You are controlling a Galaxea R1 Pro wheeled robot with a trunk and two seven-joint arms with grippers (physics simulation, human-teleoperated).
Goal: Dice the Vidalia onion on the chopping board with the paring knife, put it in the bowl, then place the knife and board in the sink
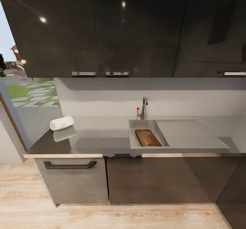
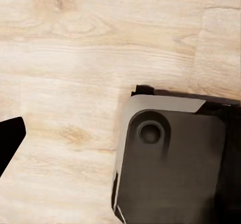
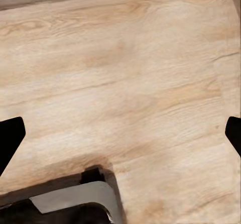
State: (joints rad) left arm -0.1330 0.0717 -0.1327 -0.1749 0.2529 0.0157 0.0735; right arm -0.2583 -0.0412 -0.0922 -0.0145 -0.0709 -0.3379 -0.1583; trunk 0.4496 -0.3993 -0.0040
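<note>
I see the board lying in the sink, the bowl on the countertop. Both wrist cameras face wooden floor; the grippers' opening I cannot tell.

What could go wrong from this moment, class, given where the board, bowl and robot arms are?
1. The chopping board lies tilted in the sink; it may slide if touched.
2. The bowl, holding white pieces, sits near the countertop corner; a nudge might tip it off.
3. The paring knife's whereabouts cannot be told.
</note>
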